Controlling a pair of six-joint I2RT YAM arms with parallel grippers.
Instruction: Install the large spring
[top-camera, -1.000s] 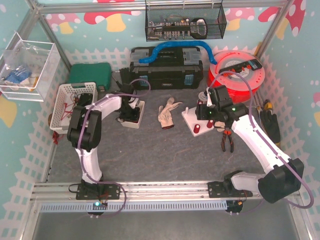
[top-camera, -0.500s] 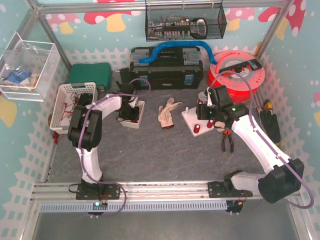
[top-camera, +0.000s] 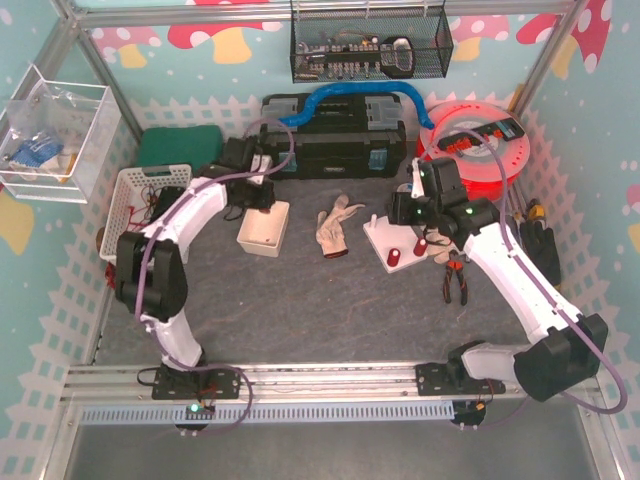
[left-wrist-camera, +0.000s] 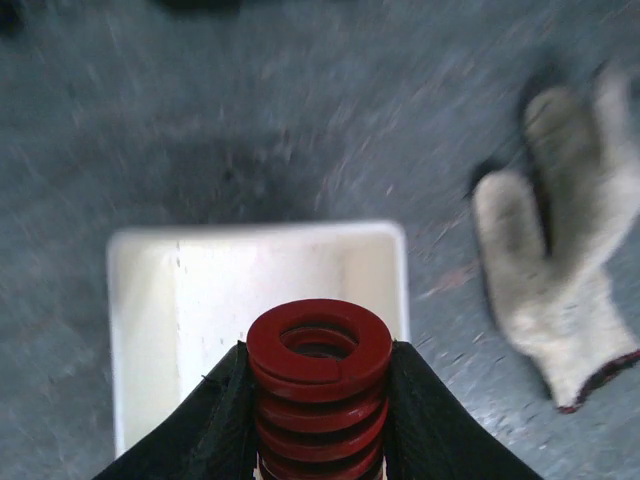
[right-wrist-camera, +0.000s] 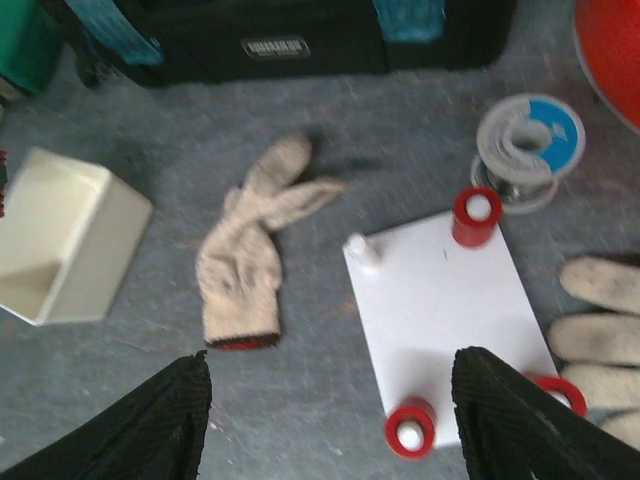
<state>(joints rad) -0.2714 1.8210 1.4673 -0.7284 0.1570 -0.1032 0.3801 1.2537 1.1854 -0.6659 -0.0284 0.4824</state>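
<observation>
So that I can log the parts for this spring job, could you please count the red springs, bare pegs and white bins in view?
Red springs: 4, three on the white plate, the held spring in the left gripper
Bare pegs: 1
White bins: 1
Total: 6

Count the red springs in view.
4. One spring is gripped in the left hand; three others sit on corner posts of the white plate. More may be hidden behind the arms.

Your top view looks down from high at the near edge over the whole surface (top-camera: 300, 300), left wrist view close above the white bin (left-wrist-camera: 150, 300), right wrist view higher, both sharing bin and glove (left-wrist-camera: 560, 290).
</observation>
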